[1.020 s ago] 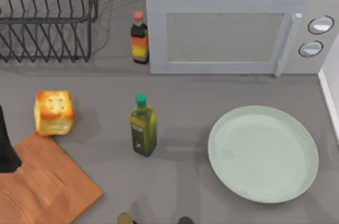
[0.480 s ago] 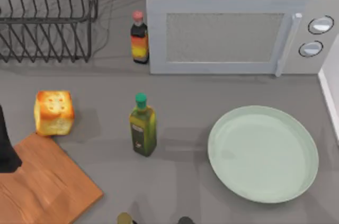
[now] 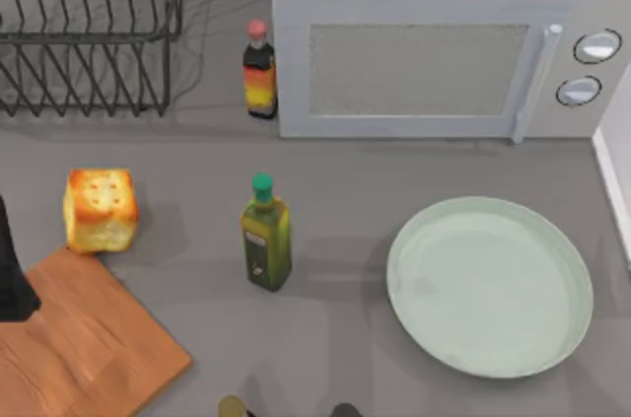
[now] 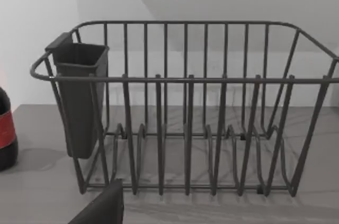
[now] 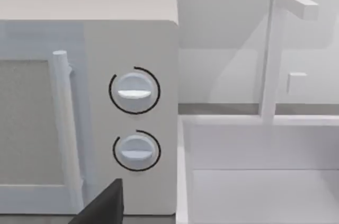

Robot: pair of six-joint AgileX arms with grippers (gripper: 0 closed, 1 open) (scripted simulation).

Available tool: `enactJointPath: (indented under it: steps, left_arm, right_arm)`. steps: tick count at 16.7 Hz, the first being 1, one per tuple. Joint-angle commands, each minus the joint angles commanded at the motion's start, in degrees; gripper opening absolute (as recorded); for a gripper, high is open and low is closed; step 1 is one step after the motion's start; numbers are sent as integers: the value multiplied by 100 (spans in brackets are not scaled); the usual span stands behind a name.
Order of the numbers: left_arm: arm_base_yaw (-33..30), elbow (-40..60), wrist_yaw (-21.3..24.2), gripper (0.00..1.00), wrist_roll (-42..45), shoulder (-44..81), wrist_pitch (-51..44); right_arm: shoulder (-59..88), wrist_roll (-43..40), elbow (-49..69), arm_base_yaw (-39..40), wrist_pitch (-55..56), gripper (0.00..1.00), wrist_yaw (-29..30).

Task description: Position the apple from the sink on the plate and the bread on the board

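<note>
Comparing this moment with the second before it, we find nothing on the table has shifted, so neither step of the task looks begun. At the far left edge of the top view our left arm (image 3: pixel 12 274) stands over the near-left corner, above the board (image 3: pixel 84 348); its wrist camera looks at the dish rack (image 4: pixel 185 113), and a dark part of the left gripper (image 4: pixel 103 208) juts in, but we cannot tell whether that claw is released or clenched. The bread (image 3: pixel 100 210) sits on the grey tabletop at the board's far corner, just beside its edge and not on it. It needs a short carry toward us, with open table around it. Further right, the green-capped oil bottle (image 3: pixel 266 235) stands upright between bread and plate, well apart from both, while the sauce bottle (image 3: pixel 259 70) and microwave (image 3: pixel 444 52) keep to the far side. The plate (image 3: pixel 490 287) lies bare at the near right, with free room above it. The right gripper (image 5: pixel 103 208) faces the microwave dials and the white sink (image 5: pixel 265 181) — its state we cannot tell either. Where the apple lies in that sink we cannot tell, and the sink wall is an edge to lift over.
</note>
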Motion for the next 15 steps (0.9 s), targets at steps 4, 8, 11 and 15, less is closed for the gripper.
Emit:
enactJointPath:
  steps: [4, 8, 11, 15]
  left_arm:
    - [0, 0, 0, 100, 0, 0, 0]
    - [0, 0, 0, 100, 0, 0, 0]
    - [0, 0, 0, 100, 0, 0, 0]
    - [0, 0, 0, 100, 0, 0, 0]
  right_arm:
    - [841, -125, 770, -134, -521, 100, 1]
    - [2609, -350, 2182, -375, -1459, 100, 3]
    - [4350, -556, 3473, -596, -2319, 100, 5]
    - [6873, -847, 5287, -907, -3532, 100, 7]
